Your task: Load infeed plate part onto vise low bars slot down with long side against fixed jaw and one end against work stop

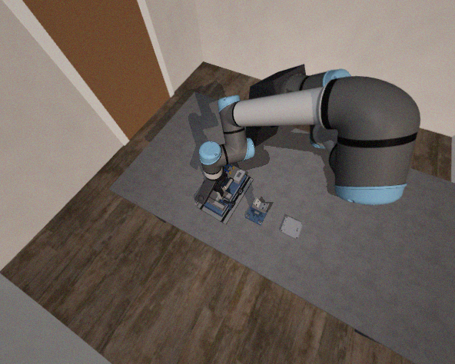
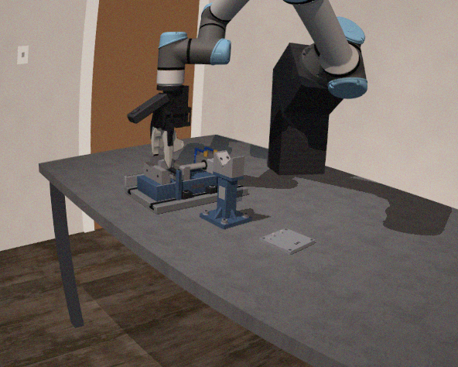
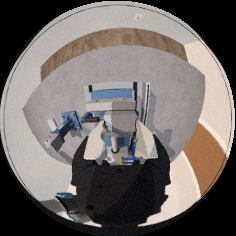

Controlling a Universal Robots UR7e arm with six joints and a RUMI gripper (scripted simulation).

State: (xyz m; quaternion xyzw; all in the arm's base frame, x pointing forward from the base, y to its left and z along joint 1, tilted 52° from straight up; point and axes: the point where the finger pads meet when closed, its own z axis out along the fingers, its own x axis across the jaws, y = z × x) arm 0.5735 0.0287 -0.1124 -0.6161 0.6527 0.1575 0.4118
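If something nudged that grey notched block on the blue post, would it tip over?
Probably not easily: the V-block stands on a wide base plate, which looks bolted at its corners. Its crisp, straight edges suggest a stiff, perhaps metal piece.

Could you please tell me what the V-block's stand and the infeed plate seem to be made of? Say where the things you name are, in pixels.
The V-block's stand (image 1: 255,216) (image 2: 226,197) looks like painted metal: even blue with bolted corners. The infeed plate (image 1: 290,226) (image 2: 288,240) seems bare, matte metal, possibly aluminium, being plain pale grey.
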